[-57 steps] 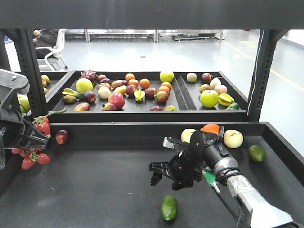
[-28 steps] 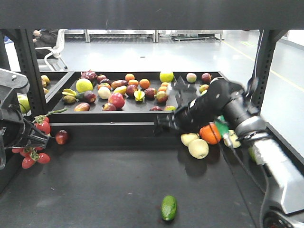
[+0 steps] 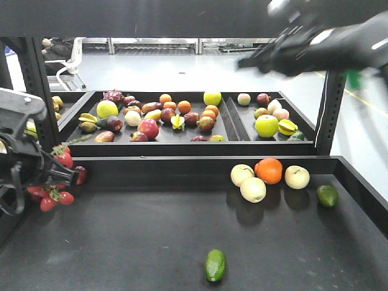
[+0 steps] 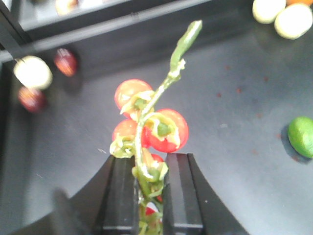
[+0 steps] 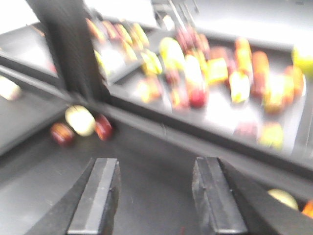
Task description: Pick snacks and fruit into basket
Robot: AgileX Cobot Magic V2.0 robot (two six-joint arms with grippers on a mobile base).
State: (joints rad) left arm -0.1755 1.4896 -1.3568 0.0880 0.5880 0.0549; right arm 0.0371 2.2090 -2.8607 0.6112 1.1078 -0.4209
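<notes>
A green oval fruit (image 3: 215, 265) lies near the front edge of the dark shelf and shows at the right edge of the left wrist view as the green fruit (image 4: 301, 136). A darker green avocado-like fruit (image 3: 328, 195) rests at the far right. My left gripper (image 3: 63, 176) (image 4: 148, 164) is shut on the stem of a cherry tomato vine (image 4: 161, 129) at the left side. My right gripper (image 3: 248, 62) (image 5: 155, 166) is blurred, high at the top right, open and holding nothing. The snacks and the basket are out of view.
Three pale apples and an orange (image 3: 268, 170) sit at the back right of the shelf. A raised tray (image 3: 151, 140) behind holds several mixed fruits. Black uprights (image 3: 330, 103) flank the tray. A red apple (image 3: 80, 174) lies at the left.
My right arm swung up from low over the shelf to the top right, uncovering the pale apples. My left gripper with the tomato vine shifted slightly to the right.
</notes>
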